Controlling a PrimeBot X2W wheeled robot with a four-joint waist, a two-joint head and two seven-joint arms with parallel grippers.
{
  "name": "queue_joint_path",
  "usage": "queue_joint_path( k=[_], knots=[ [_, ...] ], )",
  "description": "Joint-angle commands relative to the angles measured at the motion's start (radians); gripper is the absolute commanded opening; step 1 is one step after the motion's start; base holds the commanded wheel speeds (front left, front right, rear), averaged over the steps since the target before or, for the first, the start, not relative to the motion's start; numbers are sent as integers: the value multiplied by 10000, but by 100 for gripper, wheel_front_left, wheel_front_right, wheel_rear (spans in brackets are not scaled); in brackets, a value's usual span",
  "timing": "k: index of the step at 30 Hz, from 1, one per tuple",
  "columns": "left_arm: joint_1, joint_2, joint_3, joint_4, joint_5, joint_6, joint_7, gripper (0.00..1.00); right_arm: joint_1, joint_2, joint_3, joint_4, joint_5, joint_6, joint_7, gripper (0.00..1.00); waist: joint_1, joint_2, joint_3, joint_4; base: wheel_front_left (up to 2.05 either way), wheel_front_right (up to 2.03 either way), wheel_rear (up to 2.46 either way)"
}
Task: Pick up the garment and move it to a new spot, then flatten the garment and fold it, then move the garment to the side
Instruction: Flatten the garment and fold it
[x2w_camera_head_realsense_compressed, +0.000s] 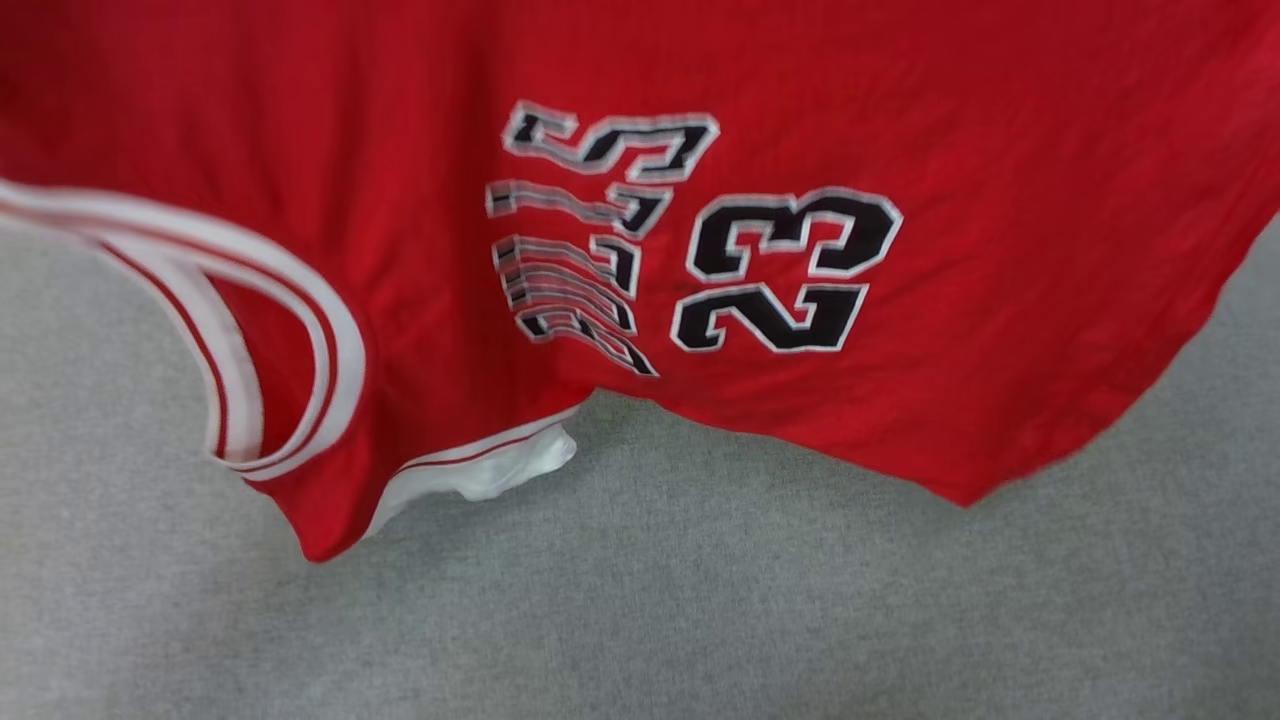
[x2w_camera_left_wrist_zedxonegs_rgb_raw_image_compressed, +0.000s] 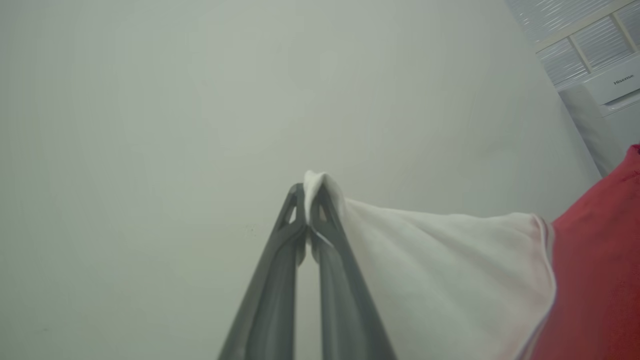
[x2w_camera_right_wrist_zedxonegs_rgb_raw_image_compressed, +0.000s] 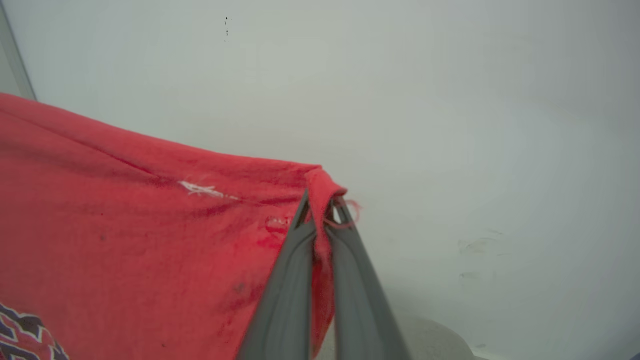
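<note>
The jersey (x2w_camera_head_realsense_compressed: 900, 120) is held up, spread over the grey surface (x2w_camera_head_realsense_compressed: 700, 620). Its long axis runs side to side, with the striped trim at the robot's left. The left gripper (x2w_camera_left_wrist_zedxonegs_rgb_raw_image_compressed: 309, 200) is clamped on its white sleeve (x2w_camera_left_wrist_zedxonegs_rgb_raw_image_compressed: 440, 260). The right gripper (x2w_camera_right_wrist_zedxonegs_rgb_raw_image_compressed: 322, 210) is clamped on a red edge. Both sets of fingers aim at a pale wall (x2w_camera_right_wrist_zedxonegs_rgb_raw_image_compressed: 450, 100).

Work surface (x2w_camera_head_realsense_compressed: 760, 610): grey, speckled, felt-like, flat. Whether the garment (x2w_camera_head_realsense_compressed: 1000, 300) touched it could not be told.
</note>
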Motion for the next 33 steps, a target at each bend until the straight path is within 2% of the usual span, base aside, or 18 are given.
queue_joint_path(
  k=[1,6,11,15,21,27,33],
  knots=[
    [-334,-127,-40,143,55,-81,7,0,-212,72,-21,0,-93,-7,-82,0,0,0,479,-72,0,0,0],
    [-2316,-522,-293,1348,286,-668,193,0,-1190,84,-24,218,-501,-7,-328,0,0,0,1632,-55,0,0,0],
    [-4492,-1114,-677,3019,760,-1340,138,0,-2501,-11,367,959,-1100,-7,-906,0,0,0,2802,23,0,0,0],
    [-6285,-1837,-816,4578,1071,-1628,-195,0,-3817,-203,930,1812,-1821,-7,-1585,0,0,0,3643,155,0,0,0],
    [-8466,-2763,-1032,6840,1608,-1884,-1037,0,-5854,43,1272,3574,-2788,-12,-2822,0,0,0,4714,426,0,0,0],
    [-9286,-3419,-1159,8845,1667,-2190,-2252,0,-7033,262,1664,5091,-3690,-12,-4226,0,0,0,5454,856,0,0,0],
    [-7964,-4148,-1679,9762,1467,-2415,-3187,0,-6446,517,2191,6206,-3947,-10,-5500,0,0,0,5495,1227,0,0,0]
  ],
)
